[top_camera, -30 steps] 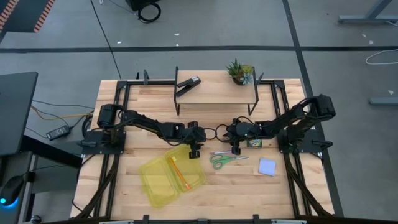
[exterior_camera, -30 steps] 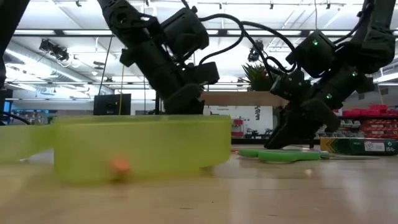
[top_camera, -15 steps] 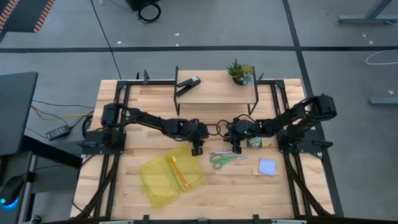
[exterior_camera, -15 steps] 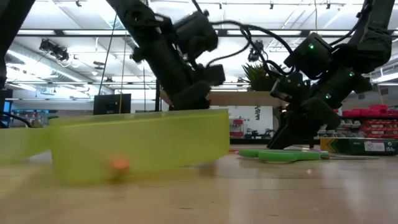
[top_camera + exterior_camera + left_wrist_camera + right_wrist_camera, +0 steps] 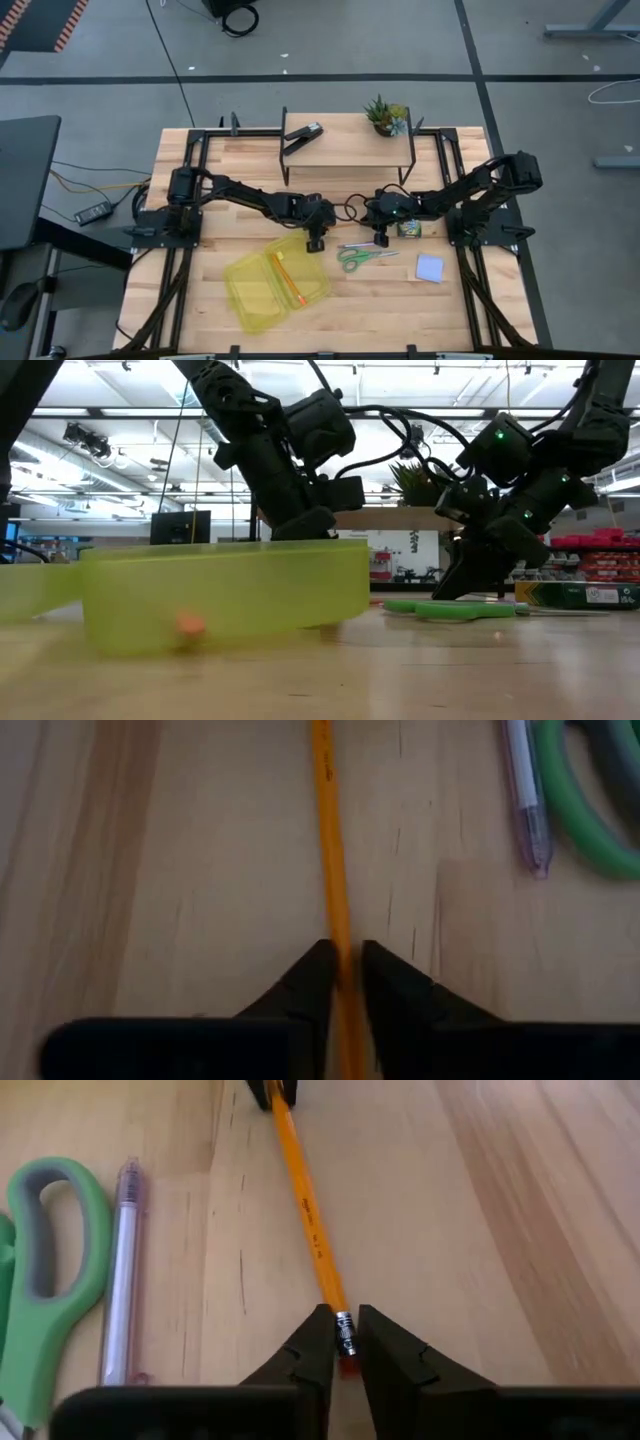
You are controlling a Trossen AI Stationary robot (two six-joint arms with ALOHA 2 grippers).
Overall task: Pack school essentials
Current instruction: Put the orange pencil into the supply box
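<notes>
- Compared with a second ago, the left gripper [image 5: 315,243] sits almost where it was, at the far right corner of the yellow-green box [image 5: 275,288]; the right gripper [image 5: 381,240] is where it was, above the scissors.
- In the low view, the left arm's wrist now sits lower and nearer the right arm than it did a second ago.
- Left gripper [image 5: 341,982]: fingers pinched together on an orange pencil [image 5: 328,850], which runs straight out over the wood.
- Right gripper [image 5: 342,1348]: fingers clamped on the same pencil [image 5: 308,1220] at its metal band and eraser end. At the far tip, the other gripper's dark fingers show. One pencil, both grippers on it.
- Count in the high view: a second orange pencil [image 5: 289,282] lying inside the open box, so two pencils in all.
- One purple pen [image 5: 356,245], just above one pair of green-handled scissors [image 5: 360,258], right of the box.
- One pale blue notepad [image 5: 429,268] further right, well apart from the scissors.
- One small green box [image 5: 408,229] tucked beside the right arm.
- One black stapler [image 5: 303,134] and one potted plant [image 5: 384,116] on the raised shelf at the back of the table [image 5: 470,315].
- Hard to see: from above, the held pencil is a thin line lost between the two grippers. In the low view the box wall [image 5: 225,595] blocks the left fingers, with only an orange blur [image 5: 190,625] showing through it. The scissors [image 5: 455,609] appear edge-on.
</notes>
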